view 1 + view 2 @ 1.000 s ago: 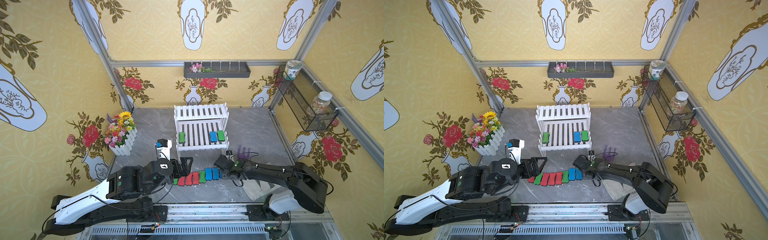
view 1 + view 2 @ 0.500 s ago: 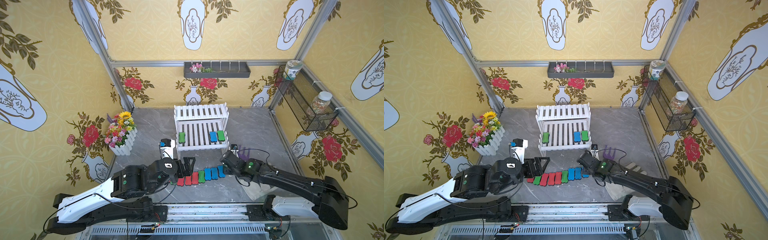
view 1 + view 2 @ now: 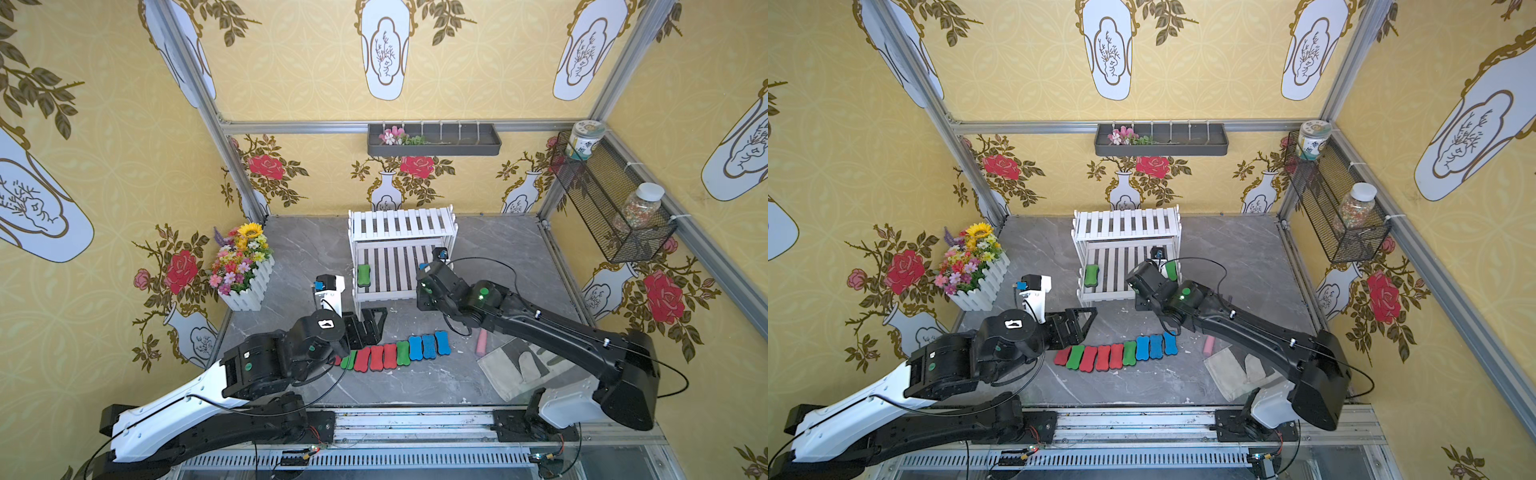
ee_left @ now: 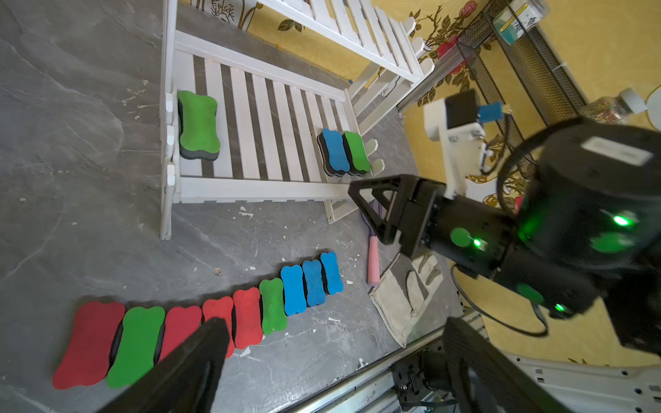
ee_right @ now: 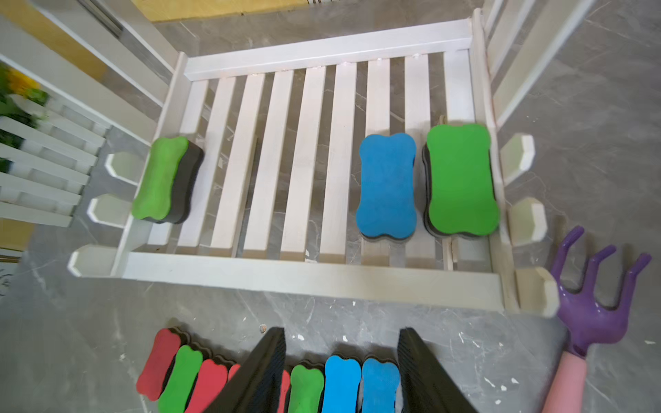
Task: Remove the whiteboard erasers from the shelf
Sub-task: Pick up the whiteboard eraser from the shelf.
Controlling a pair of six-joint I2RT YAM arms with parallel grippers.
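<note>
Behind the right gripper (image 5: 341, 334) the row of erasers (image 5: 343, 382) is partly hidden and cut off; beneath it, in both top views, the blue eraser (image 5: 387, 186) is largely covered.

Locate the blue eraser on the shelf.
Right wrist view: blue eraser on the shelf's lower tier, toward the robot's right end, close beside a green eraser.

1. The left arm (image 3: 266, 365) reaches in from near left; the left gripper (image 3: 371, 316) points far-right, jaws wide apart, empty.
2. The right arm (image 3: 552, 332) reaches toward centre; the right gripper (image 5: 341, 332) stands parted, empty.
</note>
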